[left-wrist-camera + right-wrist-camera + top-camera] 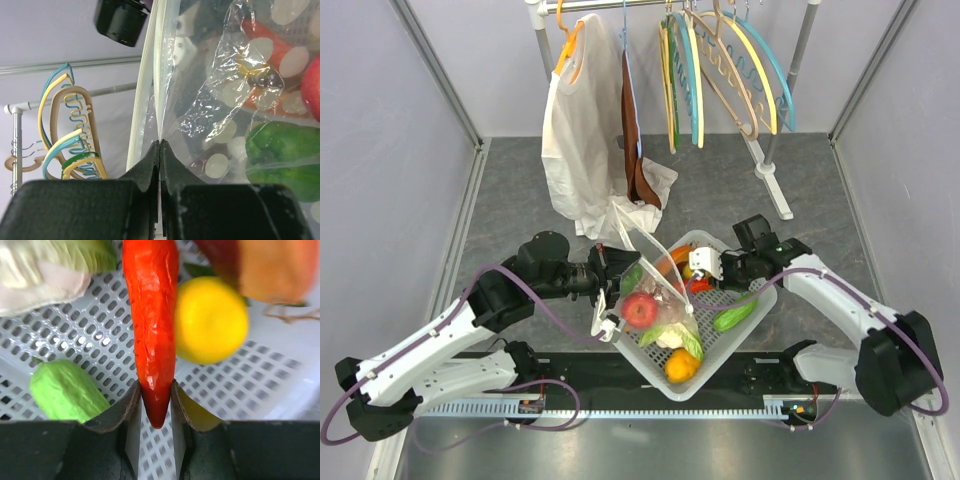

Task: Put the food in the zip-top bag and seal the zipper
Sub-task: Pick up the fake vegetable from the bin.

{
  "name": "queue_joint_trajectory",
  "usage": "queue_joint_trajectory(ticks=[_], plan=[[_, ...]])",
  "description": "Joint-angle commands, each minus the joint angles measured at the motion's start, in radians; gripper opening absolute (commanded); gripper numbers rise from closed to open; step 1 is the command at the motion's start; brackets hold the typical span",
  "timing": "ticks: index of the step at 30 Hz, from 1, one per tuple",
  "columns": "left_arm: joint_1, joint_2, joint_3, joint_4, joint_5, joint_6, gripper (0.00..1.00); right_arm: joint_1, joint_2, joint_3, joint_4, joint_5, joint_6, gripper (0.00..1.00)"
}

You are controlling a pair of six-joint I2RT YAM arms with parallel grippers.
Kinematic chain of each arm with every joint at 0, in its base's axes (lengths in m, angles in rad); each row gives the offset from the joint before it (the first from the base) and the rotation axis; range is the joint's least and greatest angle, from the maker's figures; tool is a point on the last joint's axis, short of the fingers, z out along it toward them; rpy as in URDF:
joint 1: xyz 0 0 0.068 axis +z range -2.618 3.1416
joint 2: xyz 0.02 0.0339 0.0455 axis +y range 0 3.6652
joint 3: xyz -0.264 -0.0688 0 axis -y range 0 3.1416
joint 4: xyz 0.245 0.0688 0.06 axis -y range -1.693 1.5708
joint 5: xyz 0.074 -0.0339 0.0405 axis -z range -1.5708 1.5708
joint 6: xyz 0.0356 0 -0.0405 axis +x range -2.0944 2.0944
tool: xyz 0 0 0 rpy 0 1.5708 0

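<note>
**Right tool [156, 390] grips chili [150, 315] for bagging**

Right tool pinches the chili tip in the basket [735, 345], toward its far side. Left tool [160, 145] is clamped on the bag [660, 290] edge, bag upright at the basket's left side. Loading step; next the chili likely needs lifting into the mouth. Bag: apple [640, 310], green pepper [280, 155]. Basket: cucumber [734, 316], 1 yellow piece [210, 320].

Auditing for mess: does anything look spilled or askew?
Nothing spilled. Only the white garment looks odd, its hem pooling on the table behind the basket. Left gripper pinches the zip-top bag; right gripper grips the red chili.
</note>
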Motion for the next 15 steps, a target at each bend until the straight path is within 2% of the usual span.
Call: queue_joint_trajectory(ticks=[1, 6, 15], plan=[[0.008, -0.025, -0.007, 0.025, 0.017, -0.037, 0.02, -0.003, -0.079, 0.103, -0.089, -0.050, 0.067, 0.15], [0.008, -0.033, -0.013, 0.021, 0.017, -0.037, 0.02, 0.000, -0.128, 0.148, -0.161, -0.046, 0.119, 0.12], [0.009, -0.039, -0.012, 0.016, 0.014, -0.039, 0.02, -0.003, -0.218, 0.253, -0.193, -0.038, 0.250, 0.10]])
